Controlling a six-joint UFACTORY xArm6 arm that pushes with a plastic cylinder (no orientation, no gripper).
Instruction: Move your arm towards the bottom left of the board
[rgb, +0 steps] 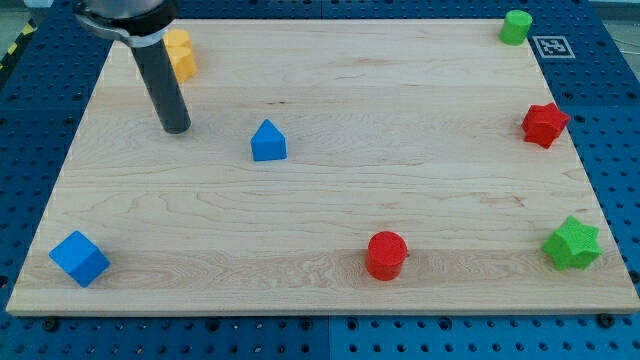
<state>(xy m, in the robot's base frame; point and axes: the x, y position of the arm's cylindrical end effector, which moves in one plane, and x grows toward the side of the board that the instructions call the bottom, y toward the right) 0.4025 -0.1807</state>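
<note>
We come down into the view from its top left corner, our dark rod nearly upright, leaning slightly toward the view's right as it descends. My tip (176, 128) rests on the wooden board (330, 200) in its upper left part. We carry no fingers at all, only this straight rod, so nothing is clamped or held.

Just behind the rod, toward the view's top, sits the yellow block (180, 54), partly hidden by the rod; its exact shape cannot be made out. To the view's right of my tip, near but apart, stands the blue house-shaped block (268, 141). The blue cube (79, 257) lies in the board's bottom left corner, well apart from my tip and below it in the view.

The other blocks are far off. The red cylinder (386, 254) sits near the bottom edge, right of centre. The green star-shaped block (572, 243) is at the bottom right, the red star-shaped block (544, 124) at the right edge, and the green cylinder (516, 27) in the top right corner. The board lies on a blue perforated bench (40, 110).
</note>
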